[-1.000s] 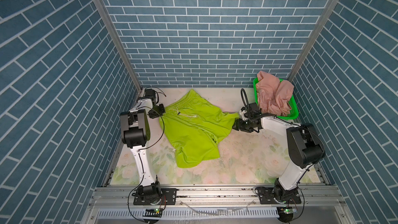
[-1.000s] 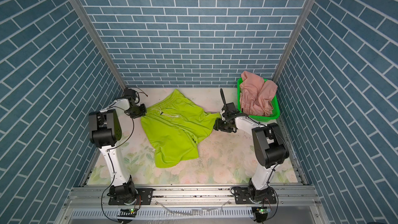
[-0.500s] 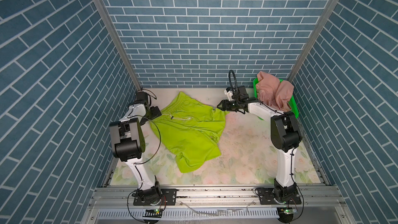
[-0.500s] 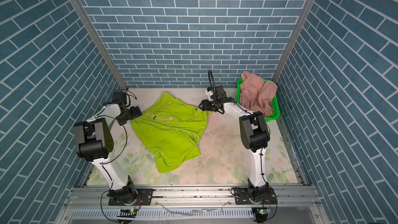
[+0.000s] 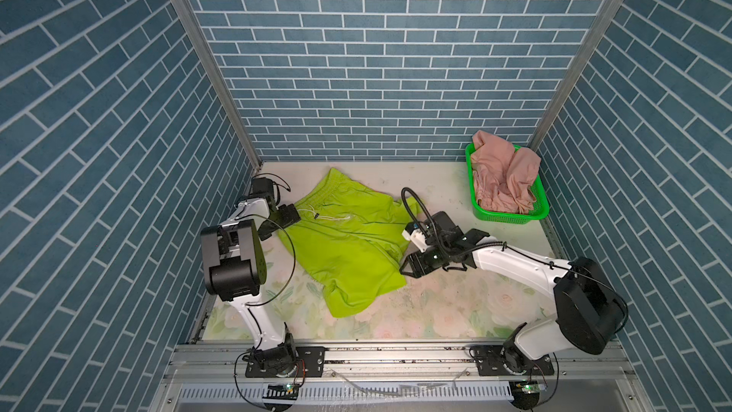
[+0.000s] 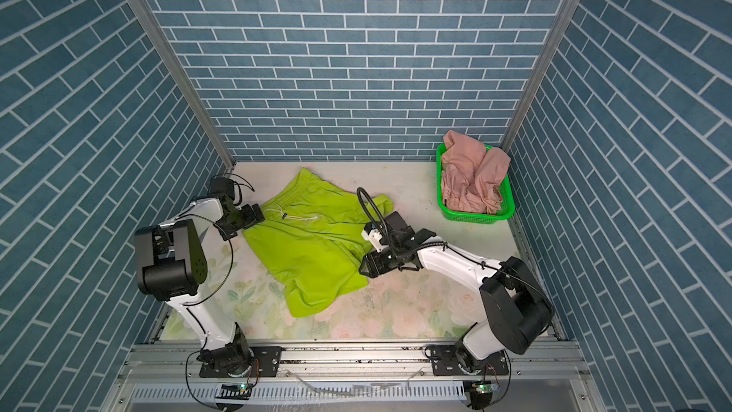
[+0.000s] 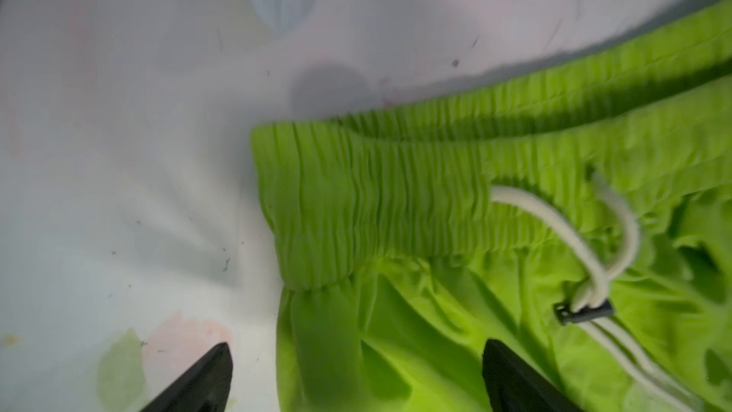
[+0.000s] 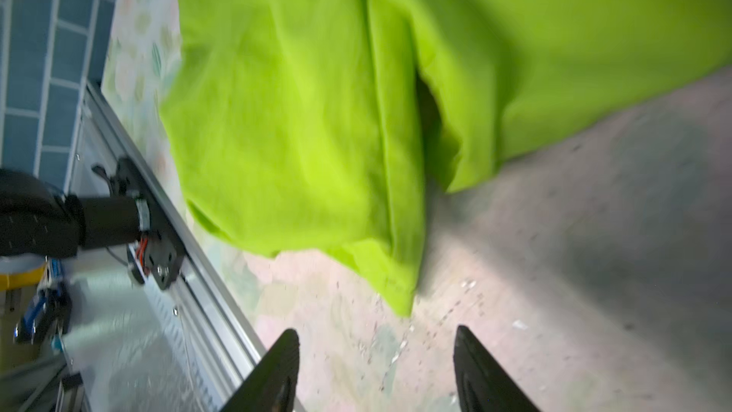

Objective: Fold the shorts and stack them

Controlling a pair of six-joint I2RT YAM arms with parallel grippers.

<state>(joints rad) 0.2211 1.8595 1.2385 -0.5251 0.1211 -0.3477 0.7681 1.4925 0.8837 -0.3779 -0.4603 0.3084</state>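
Left gripper (image 7: 356, 378) with its jaws spread wide and nothing clamped: one dark fingertip (image 7: 206, 378) over bare floral table cover (image 7: 119, 152), its partner over green fabric. Between them runs the side edge of the lime-green shorts (image 7: 396, 330), lying flat on the cover. The gathered elastic waistband (image 7: 376, 200) ends in a square corner just ahead of the fingers. A white drawstring (image 7: 554, 227) loops out of the waistband and passes through a small black toggle (image 7: 584, 311). The picture is slightly blurred.
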